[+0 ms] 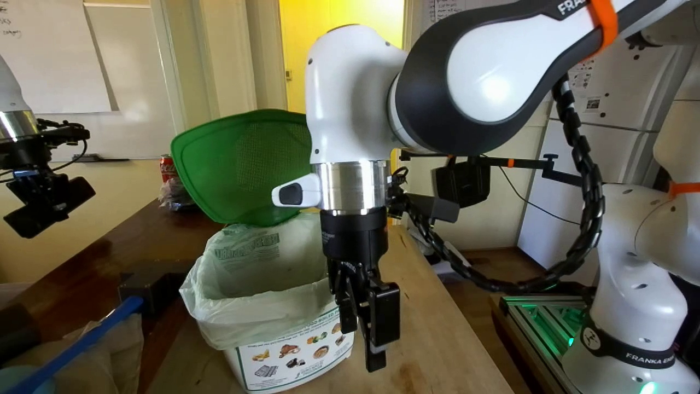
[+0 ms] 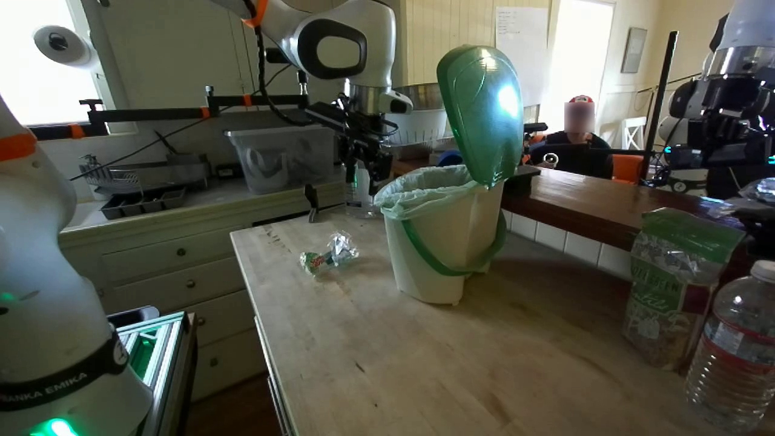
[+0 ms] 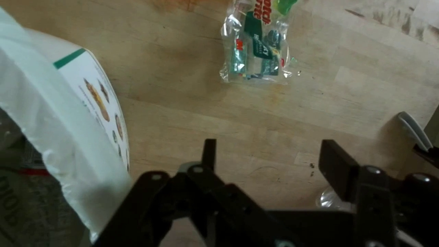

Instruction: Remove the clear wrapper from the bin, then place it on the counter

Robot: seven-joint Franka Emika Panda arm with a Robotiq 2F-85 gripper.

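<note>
The clear wrapper with green and red print lies on the brown wooden counter, apart from the bin. It shows in an exterior view and in the wrist view, and does not show in the remaining exterior view. The white bin stands upright with its green lid raised and a pale liner bag over its rim. My gripper is open and empty, above the counter just beside the bin, outside it. It also shows in both exterior views.
A clear bottle stands on the counter behind the bin, with a black clamp at the edge. A green-topped bag and a water bottle stand at the right. A raised dark ledge runs behind. Another arm hangs at the left.
</note>
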